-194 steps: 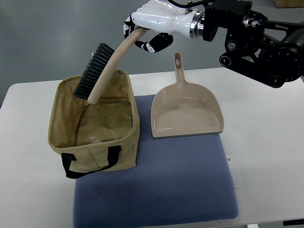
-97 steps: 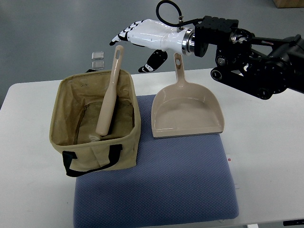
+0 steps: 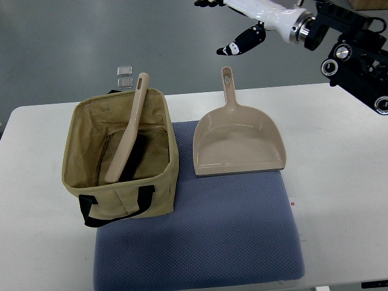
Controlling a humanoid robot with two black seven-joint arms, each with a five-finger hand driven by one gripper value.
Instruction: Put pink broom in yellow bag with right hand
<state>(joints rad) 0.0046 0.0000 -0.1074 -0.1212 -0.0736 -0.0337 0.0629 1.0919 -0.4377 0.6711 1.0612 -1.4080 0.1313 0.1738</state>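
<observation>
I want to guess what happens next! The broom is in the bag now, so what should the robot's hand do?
Probably just pull the right hand back a little more to rest. The broom already sits inside the yellow bag, handle leaning on the back rim, and the open hand holds nothing, well above the dustpan.

A white table (image 3: pixel 339 151) is seen carrying a blue mat (image 3: pixel 200 242). The yellow bag (image 3: pixel 121 157) is set partly on the mat's left edge, and the dustpan (image 3: pixel 237 142) is laid at its far end.
</observation>
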